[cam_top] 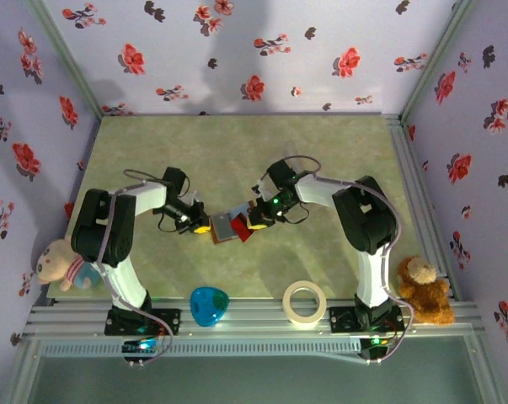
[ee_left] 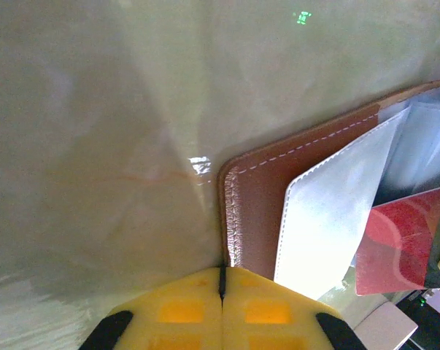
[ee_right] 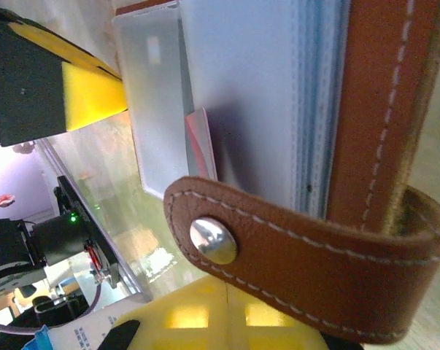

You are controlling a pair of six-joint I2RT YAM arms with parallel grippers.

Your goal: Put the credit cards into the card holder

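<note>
Resting place: wallet (cam_top: 227,225) open, mid-tabletop (cam_top: 237,151), between both claws.
Left claw (ee_left: 221,281): closed tight at wallet's brown edge.
Right claw (ee_right: 227,302): closed tight beside snap strap (ee_right: 300,255).
Red card (ee_left: 402,244): over the open wallet.

Both arms are bending at the elbow and reaching inward, wrists pointing at each other. The left gripper (cam_top: 200,226) is pressing its yellow fingers (ee_left: 183,310) tight together. The right gripper (cam_top: 256,222), just opposite its tips, is clamping likewise.
</note>
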